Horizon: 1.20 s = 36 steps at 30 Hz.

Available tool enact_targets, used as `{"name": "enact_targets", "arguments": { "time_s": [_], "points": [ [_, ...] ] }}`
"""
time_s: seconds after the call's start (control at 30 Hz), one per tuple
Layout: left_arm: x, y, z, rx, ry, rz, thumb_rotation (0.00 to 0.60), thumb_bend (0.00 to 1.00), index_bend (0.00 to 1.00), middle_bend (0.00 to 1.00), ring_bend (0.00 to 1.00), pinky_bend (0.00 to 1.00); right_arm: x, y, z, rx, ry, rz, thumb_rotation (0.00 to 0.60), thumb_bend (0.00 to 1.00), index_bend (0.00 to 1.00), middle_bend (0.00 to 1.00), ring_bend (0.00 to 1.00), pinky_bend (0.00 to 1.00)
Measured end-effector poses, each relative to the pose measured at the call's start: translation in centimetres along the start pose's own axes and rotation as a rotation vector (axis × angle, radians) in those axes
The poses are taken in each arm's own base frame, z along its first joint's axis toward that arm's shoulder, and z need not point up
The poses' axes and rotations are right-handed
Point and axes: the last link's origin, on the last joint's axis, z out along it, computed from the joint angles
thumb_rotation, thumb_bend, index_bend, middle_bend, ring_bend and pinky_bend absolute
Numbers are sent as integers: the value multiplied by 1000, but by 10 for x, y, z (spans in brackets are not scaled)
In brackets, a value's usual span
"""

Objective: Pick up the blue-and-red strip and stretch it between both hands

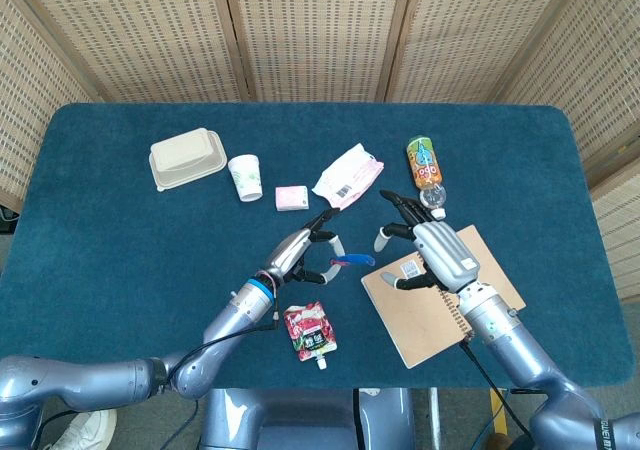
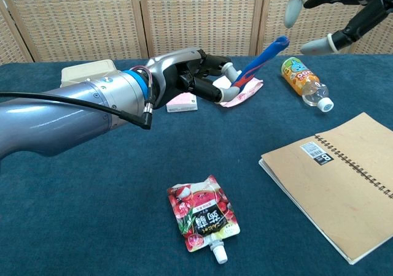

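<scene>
My left hand (image 1: 305,249) (image 2: 199,76) holds the blue-and-red strip (image 1: 350,261) (image 2: 261,60) by one end above the table's middle. The strip sticks out toward my right, its free blue end raised. My right hand (image 1: 430,250) (image 2: 334,9) hovers just beyond that free end with its fingers spread and nothing in them. A small gap separates its fingertips from the strip.
On the blue table (image 1: 120,230) lie a spiral notebook (image 1: 440,295) under my right hand, a red drink pouch (image 1: 309,332), a bottle (image 1: 427,173), a white-pink packet (image 1: 347,176), a pink box (image 1: 291,197), a paper cup (image 1: 245,177) and a lidded tray (image 1: 187,157).
</scene>
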Motion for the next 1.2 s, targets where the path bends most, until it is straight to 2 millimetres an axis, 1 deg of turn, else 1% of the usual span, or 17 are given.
{"name": "enact_targets", "arguments": {
  "time_s": [0.3,0.47,0.8,1.2],
  "points": [
    [-5,2,0,-1,-13,0,600,466,768,0,0,0,-9,-1,4,1,-1,-24,600,383,510,0,0,0],
    [-7,4,0,-3,-17,-4,600,465,768,0,0,0,-11,-1,6,8,20,-32,600,412,528,0,0,0],
    [-6,9,-1,-16,-17,-4,600,465,768,0,0,0,-17,-3,7,11,10,-25,600,426,545,0,0,0],
    [-5,11,-2,-12,-21,4,600,465,768,0,0,0,-20,-4,7,14,3,-33,600,438,570,0,0,0]
  ]
}}
